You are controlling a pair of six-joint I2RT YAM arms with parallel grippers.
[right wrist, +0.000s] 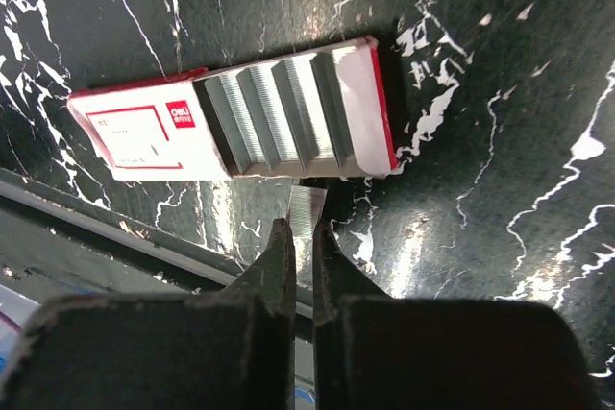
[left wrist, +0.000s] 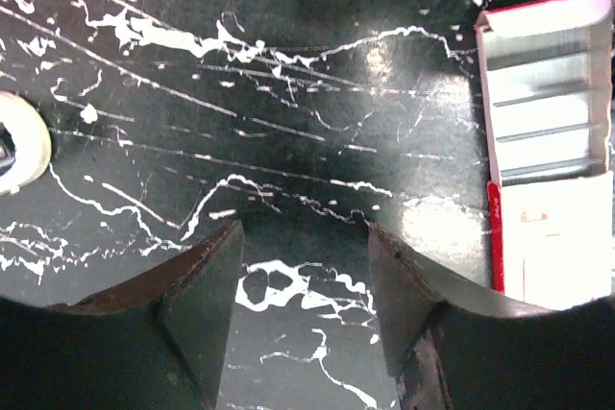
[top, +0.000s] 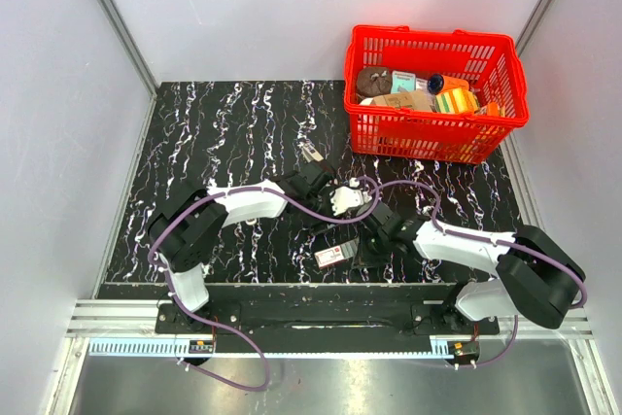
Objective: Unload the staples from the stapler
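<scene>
Tabletop (top: 214, 133) – black with white marbling; it carries every item listed below.

Basket (top: 418, 133) – red plastic mesh, filled with mixed packets. It stands well beyond the right gripper, at the far right corner of the tabletop.

Left gripper (left wrist: 303, 237): dark fingers parted with a clear gap and nothing between them. It hovers low over bare tabletop.

Right gripper (right wrist: 303, 235): fingers pressed together, pinching the near end of a staple strip. The tips point at the staple box.

Staple box (right wrist: 235, 112): flat, white with red trim and a red-framed label, lying on the tabletop. Its open end shows rows of silvery staples. It lies just ahead of the right gripper's fingertips, and off to the right and ahead of the left gripper in that wrist's view.


Stapler (top: 310, 152): small, slim, silvery with dark parts, lying on the tabletop. It sits just beyond the left gripper on the basket side, apart from both grippers and held by neither.

Staple strip (right wrist: 307, 208): a short silvery bar held in the right gripper. Its free end reaches the long edge of the staple box.
</scene>
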